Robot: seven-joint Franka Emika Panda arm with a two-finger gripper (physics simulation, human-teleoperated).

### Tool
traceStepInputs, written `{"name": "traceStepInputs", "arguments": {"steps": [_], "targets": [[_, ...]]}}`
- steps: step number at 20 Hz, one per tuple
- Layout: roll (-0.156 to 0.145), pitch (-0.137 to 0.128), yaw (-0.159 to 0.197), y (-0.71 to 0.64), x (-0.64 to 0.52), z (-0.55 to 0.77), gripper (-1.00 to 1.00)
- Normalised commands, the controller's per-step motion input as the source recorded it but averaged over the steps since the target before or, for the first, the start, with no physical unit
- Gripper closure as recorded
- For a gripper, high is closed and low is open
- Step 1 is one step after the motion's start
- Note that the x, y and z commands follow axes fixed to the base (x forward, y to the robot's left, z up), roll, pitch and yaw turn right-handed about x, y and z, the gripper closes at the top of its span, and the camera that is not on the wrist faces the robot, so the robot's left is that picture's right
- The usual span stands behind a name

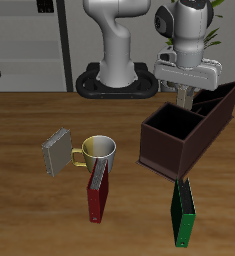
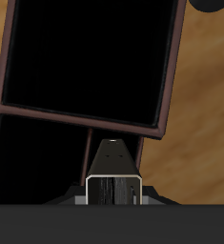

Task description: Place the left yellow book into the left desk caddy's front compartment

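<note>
My gripper [image 1: 184, 99] hangs over the dark brown desk caddy [image 1: 164, 148], above the middle of it. It is shut on a slim book with greyish covers, the left yellow book [image 1: 183, 105], which hangs down between the fingers. In the wrist view the book [image 2: 113, 173] shows end-on beside the caddy's dividing wall [image 2: 85, 122], with dark open compartments on both sides of that wall. The gripper [image 2: 113, 195] holds the book with its lower end down in the caddy. The other yellow book [image 1: 57, 151] leans beside the mug [image 1: 99, 150].
A dark red book [image 1: 96, 195] stands in front of the mug, near the table's front edge. A green book [image 1: 184, 212] stands in front of the caddy. The robot's base [image 1: 117, 80] is at the table's back.
</note>
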Motion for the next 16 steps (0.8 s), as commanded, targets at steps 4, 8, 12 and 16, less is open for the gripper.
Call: {"name": "traceStepInputs", "arguments": {"steps": [4, 8, 12, 16], "targets": [[-0.002, 0.060, -0.005, -0.05, 0.06, -0.31, 1.00], [0.005, 0.057, -0.008, 0.00, 0.05, -0.26, 1.00], [0.009, 0.030, 0.006, 0.03, 0.01, -0.14, 1.00], [0.081, 0.044, 0.008, 0.10, -0.02, -0.05, -1.00]]}}
